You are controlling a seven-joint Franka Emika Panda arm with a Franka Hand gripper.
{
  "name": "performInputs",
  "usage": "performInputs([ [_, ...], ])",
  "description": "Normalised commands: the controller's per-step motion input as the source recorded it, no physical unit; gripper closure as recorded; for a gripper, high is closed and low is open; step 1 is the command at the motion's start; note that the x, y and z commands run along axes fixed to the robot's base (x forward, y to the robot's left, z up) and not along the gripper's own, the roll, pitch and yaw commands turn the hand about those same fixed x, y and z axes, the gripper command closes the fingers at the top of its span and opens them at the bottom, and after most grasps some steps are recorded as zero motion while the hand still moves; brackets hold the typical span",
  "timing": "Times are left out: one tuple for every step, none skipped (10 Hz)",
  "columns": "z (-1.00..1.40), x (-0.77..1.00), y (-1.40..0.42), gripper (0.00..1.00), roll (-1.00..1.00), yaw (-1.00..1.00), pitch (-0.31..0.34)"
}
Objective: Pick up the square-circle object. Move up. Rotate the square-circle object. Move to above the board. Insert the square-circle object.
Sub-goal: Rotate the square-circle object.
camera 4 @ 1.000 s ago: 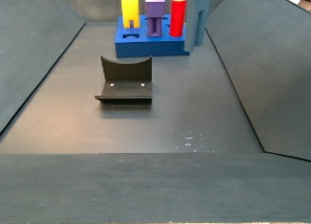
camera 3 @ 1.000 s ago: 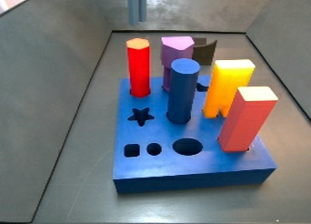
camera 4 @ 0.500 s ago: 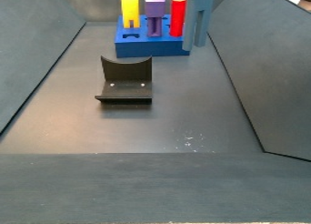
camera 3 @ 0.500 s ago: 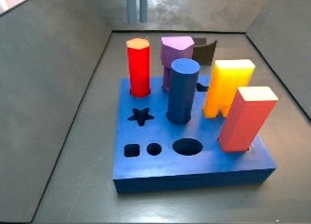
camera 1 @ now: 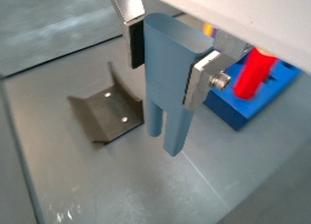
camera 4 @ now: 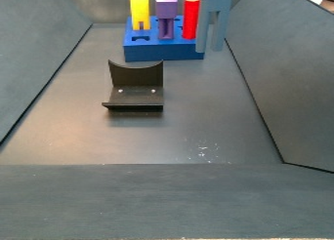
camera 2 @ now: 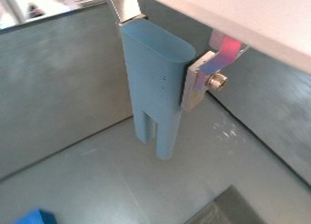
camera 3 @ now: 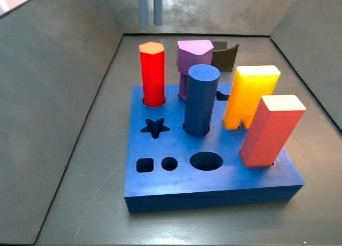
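Observation:
My gripper [camera 1: 166,62] is shut on the square-circle object [camera 1: 170,91], a tall slate-blue block held upright by its broad upper body. Its two prongs point down, clear of the floor. Both wrist views show the gripper [camera 2: 161,50] and the object [camera 2: 152,91]. The bright-blue board [camera 3: 214,185] bears upright coloured pegs and has star, square and round holes near its front. In a wrist view the board [camera 1: 239,111] lies beside the object, not under it. In a side view a slate strip [camera 4: 220,15] by the board [camera 4: 163,51] looks like the held object.
The fixture [camera 4: 135,88] stands on the floor in front of the board and shows below the object in a wrist view [camera 1: 107,114]. A red peg [camera 1: 255,73] stands close to the gripper. Grey sloping walls enclose the floor.
In a side view the slate strip beside the board has stayed in the same place. The board, its pegs and the fixture have not moved.

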Motion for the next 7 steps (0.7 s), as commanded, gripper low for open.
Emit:
performInputs([
  [0.00,0.00,0.01,1.00,0.00,-0.67,0.009],
  [0.00,0.00,0.01,1.00,0.00,-0.45,0.009],
  [0.00,0.00,0.01,1.00,0.00,-0.30,0.009],
  [-1.00,0.00,0.00,1.00,0.00,-0.20,0.009],
  [-1.00,0.01,0.00,1.00,0.00,-0.12,-0.009],
  [-1.00,0.02,0.00,1.00,0.00,-0.09,-0.012],
  [-1.00,0.02,0.00,1.00,0.00,-0.07,-0.013],
])
